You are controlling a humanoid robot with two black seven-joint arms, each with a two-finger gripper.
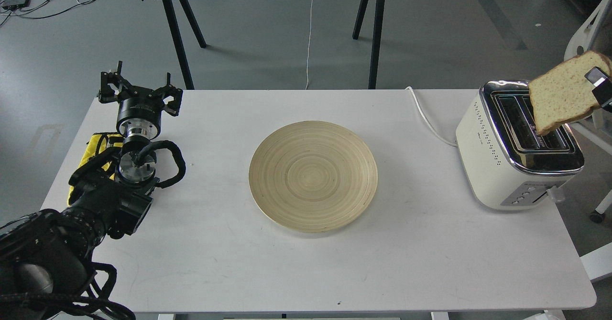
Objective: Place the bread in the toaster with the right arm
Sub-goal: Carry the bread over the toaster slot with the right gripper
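Bread [564,95] in right gripper [601,89]

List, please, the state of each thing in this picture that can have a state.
bread: held tilted above the toaster, one corner low over a slot, not yet inside.
toaster: upright on the table, both slots empty.
plate: empty, flat on the table.
right gripper: mostly out of frame, jaws shut on the bread.
left gripper: jaws open, holding nothing.

No legible text, brand, number or sign was found; small markings on the toaster [519,152] front were too small to read.
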